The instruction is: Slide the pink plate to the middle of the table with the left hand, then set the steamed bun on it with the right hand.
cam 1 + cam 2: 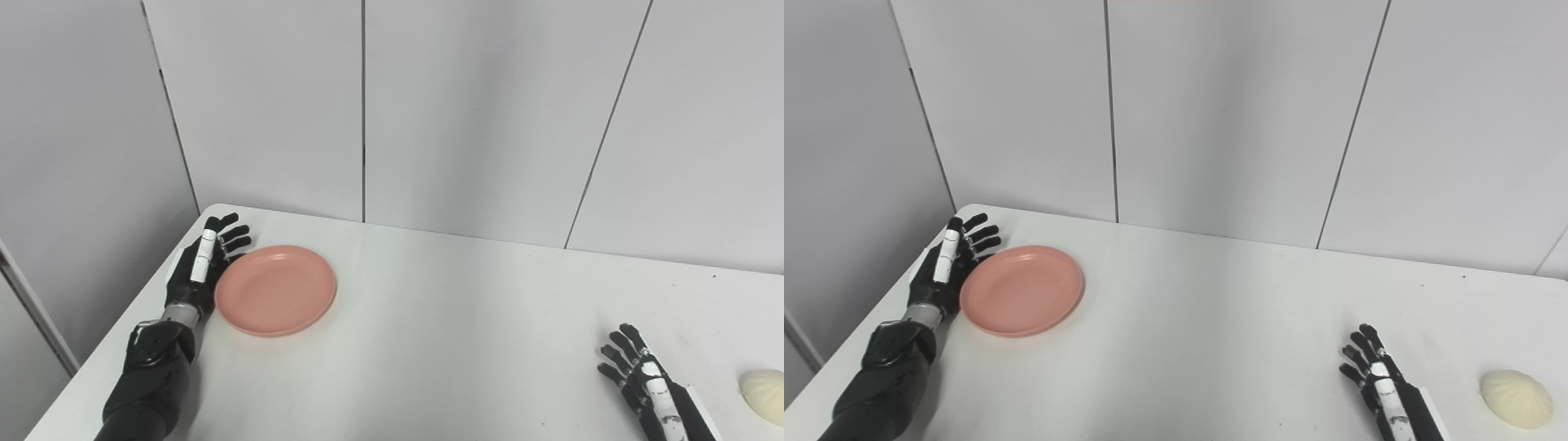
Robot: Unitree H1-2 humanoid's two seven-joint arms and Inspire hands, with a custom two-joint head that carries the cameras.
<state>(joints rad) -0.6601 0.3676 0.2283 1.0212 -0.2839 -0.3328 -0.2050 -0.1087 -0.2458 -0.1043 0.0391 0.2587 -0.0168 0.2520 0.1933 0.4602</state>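
The pink plate (275, 289) lies flat on the white table (429, 318) at the far left. My left hand (205, 263) is open, fingers apart and pointing away, its inner side against the plate's left rim. The pale steamed bun (1516, 398) sits on the table at the near right, partly cut off in the left eye view (764, 396). My right hand (1375, 373) is open and empty, resting by the front edge, a hand's width left of the bun.
Grey wall panels (367, 110) stand close behind the table's far edge. The table's left edge (122, 318) runs just beside my left arm. Bare white tabletop lies between the plate and my right hand.
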